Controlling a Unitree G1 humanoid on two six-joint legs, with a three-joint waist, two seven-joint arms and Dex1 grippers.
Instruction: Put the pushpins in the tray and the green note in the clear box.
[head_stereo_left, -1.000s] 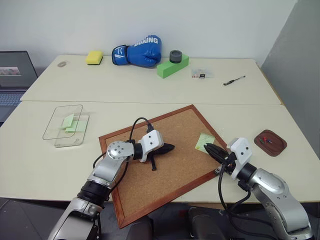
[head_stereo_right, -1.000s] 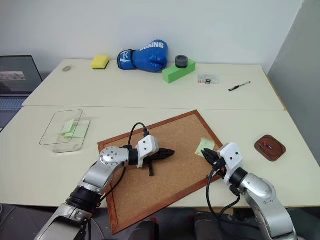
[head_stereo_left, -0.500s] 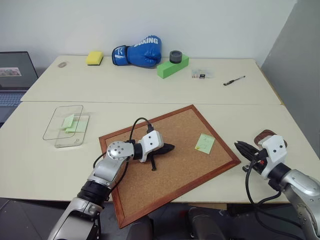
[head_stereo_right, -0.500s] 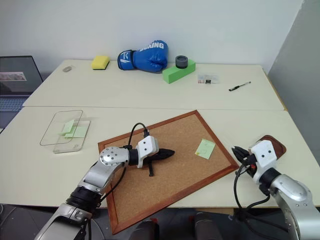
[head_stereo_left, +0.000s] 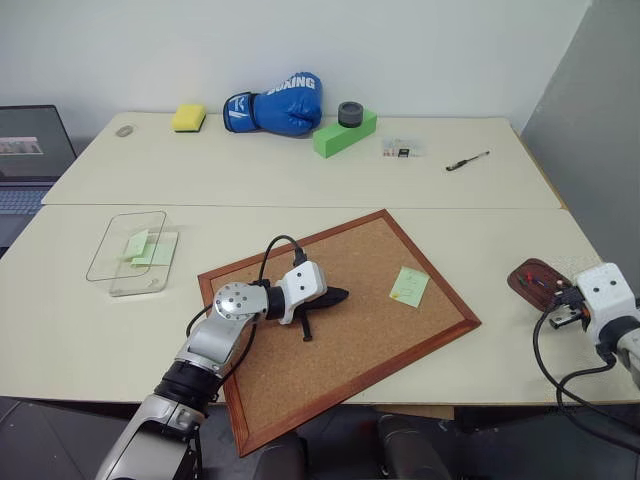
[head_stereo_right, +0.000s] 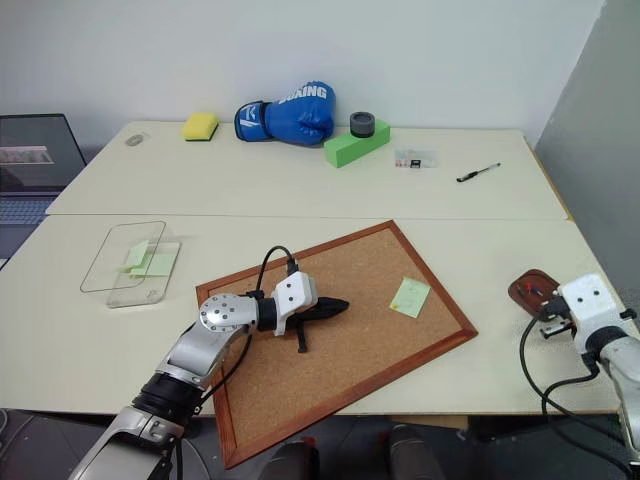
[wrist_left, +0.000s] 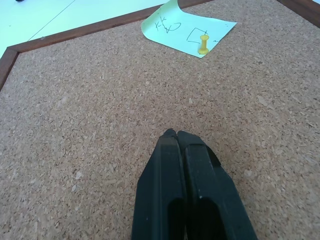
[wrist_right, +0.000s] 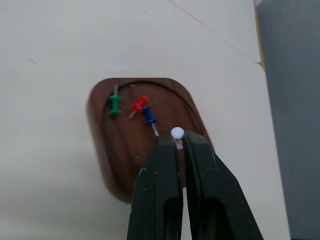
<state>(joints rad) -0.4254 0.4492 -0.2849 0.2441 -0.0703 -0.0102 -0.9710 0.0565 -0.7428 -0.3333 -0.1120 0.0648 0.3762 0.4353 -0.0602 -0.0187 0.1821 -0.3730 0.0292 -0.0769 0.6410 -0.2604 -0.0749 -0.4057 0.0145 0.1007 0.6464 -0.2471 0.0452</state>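
Pushpins are split between two places: a white-headed pushpin (wrist_right: 177, 133) is pinched between the closed fingers of the right gripper (wrist_right: 177, 145), which hangs just over the near end of the tray (wrist_right: 125, 165), and inside that tray lie a green pushpin (wrist_right: 115, 104), a red pushpin (wrist_right: 139, 105) and a blue pushpin (wrist_right: 149, 116), the red and blue ones touching, the green one a little apart. The tray sits on the desk (head_stereo_left: 300, 180) near its right edge, well clear of the corkboard (head_stereo_left: 340, 330). The left gripper (wrist_left: 176, 136) is closed with nothing between its fingers and rests low over the bare cork around the middle of the board. Farther out on the board, toward its right corner, the green note (wrist_left: 187, 29) lies with one edge curled up, pen marks on it, and a yellow pushpin (wrist_left: 203, 44) stuck through it. On the left part of the desk stands the clear box (head_stereo_left: 140, 262) with pale green notes in it. Along the far edge of the desk lie a yellow sponge (head_stereo_left: 188, 116), a blue boxing glove (head_stereo_left: 275, 102), a green foam block (head_stereo_left: 345, 131) with a dark roll of tape (head_stereo_left: 350, 112) on top, a small clear case (head_stereo_left: 402, 148) and a pen (head_stereo_left: 467, 160). A laptop (head_stereo_left: 30, 150) stands at the far left.
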